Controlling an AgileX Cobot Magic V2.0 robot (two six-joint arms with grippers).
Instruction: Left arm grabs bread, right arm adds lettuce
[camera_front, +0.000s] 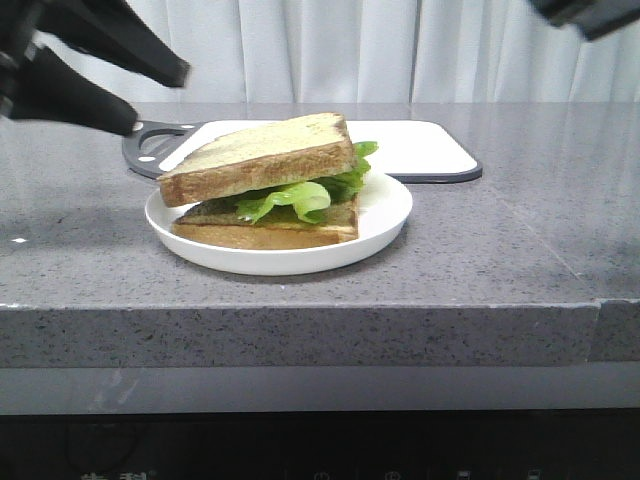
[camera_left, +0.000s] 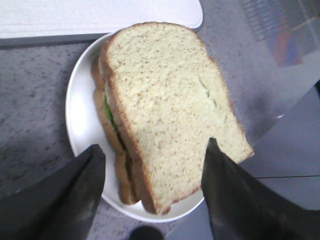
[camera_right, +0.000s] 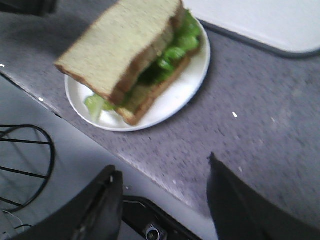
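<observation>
The thick bread (camera_front: 265, 150) lies tilted on top of the lettuce (camera_front: 300, 198), which rests on a thinner slice (camera_front: 270, 235) on a white plate (camera_front: 385, 215). My left gripper (camera_front: 155, 97) is open and empty, raised up and to the left of the plate. In the left wrist view the bread (camera_left: 170, 100) is below the spread fingers of the gripper (camera_left: 155, 147), and a strip of lettuce (camera_left: 111, 117) shows at its side. My right gripper (camera_right: 162, 165) is open and empty over the table's front edge. Its view shows the bread (camera_right: 120, 45) and lettuce (camera_right: 180, 45).
A white cutting board (camera_front: 420, 145) with a dark rim lies right behind the plate. The plate stands near the grey counter's front edge (camera_front: 300, 305). A black wire frame (camera_right: 25, 160) shows below the counter in the right wrist view.
</observation>
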